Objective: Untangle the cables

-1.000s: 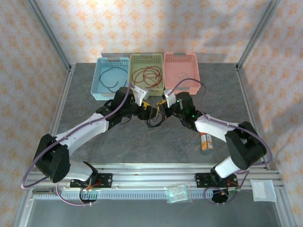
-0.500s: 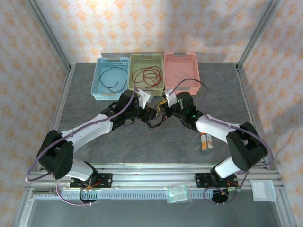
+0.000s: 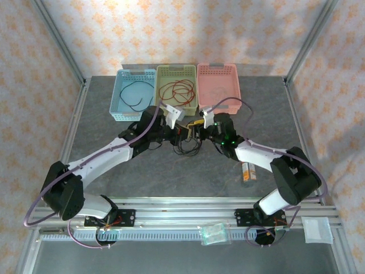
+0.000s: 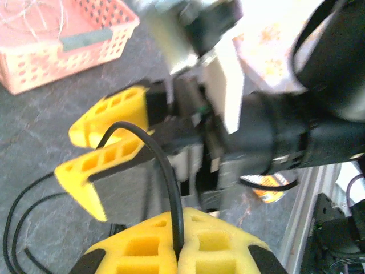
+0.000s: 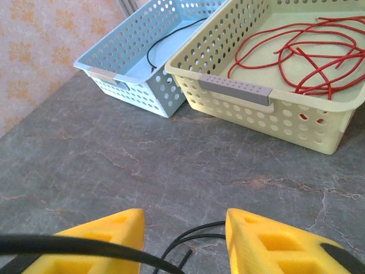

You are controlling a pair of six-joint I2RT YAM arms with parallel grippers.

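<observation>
Left tool (image 4: pixel 179 221): fingers closed together, pinching black cable (image 4: pixel 169 182), which arcs up past right tool (image 5: pixel 185 220). Right tool: fingers apart, gripping nothing; cable lies across one finger. Both tools just beside each other mid-tabletop (image 3: pixel 171 177), close before the baskets. Loose black loops trail on near side. Red cables (image 3: pixel 177 89) in green basket (image 5: pixel 234 91); second black cable (image 5: pixel 150 57) in blue basket (image 5: pixel 128 85); both at far edge. Near tabletop open.
</observation>
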